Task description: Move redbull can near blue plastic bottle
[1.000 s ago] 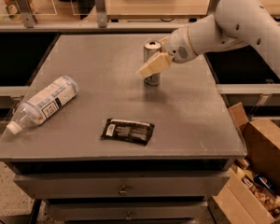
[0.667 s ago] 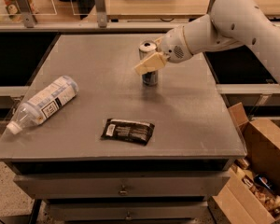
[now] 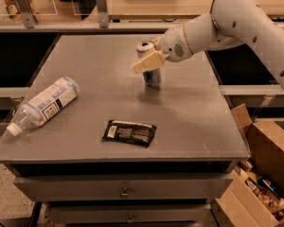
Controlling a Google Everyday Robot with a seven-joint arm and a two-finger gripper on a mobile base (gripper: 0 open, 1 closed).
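Note:
The redbull can (image 3: 150, 73) is slim, silver and blue, upright, and standing on the grey table (image 3: 194, 122) near its middle back. My gripper (image 3: 149, 56) reaches in from the right and is closing on the can's upper part, one cream finger (image 3: 146, 62) across its front. The blue plastic bottle (image 3: 43, 103) is clear with a white label and white cap. It lies on its side near the table's left edge, cap toward the front left, well to the left of the can.
A flat black packet (image 3: 129, 132) lies near the table's front middle. Open cardboard boxes (image 3: 260, 174) stand on the floor at the right. Drawers sit under the tabletop. A shelf with posts runs behind the table.
My gripper has moved a little to the left and is closing on the can. The bottle and the packet have not moved.

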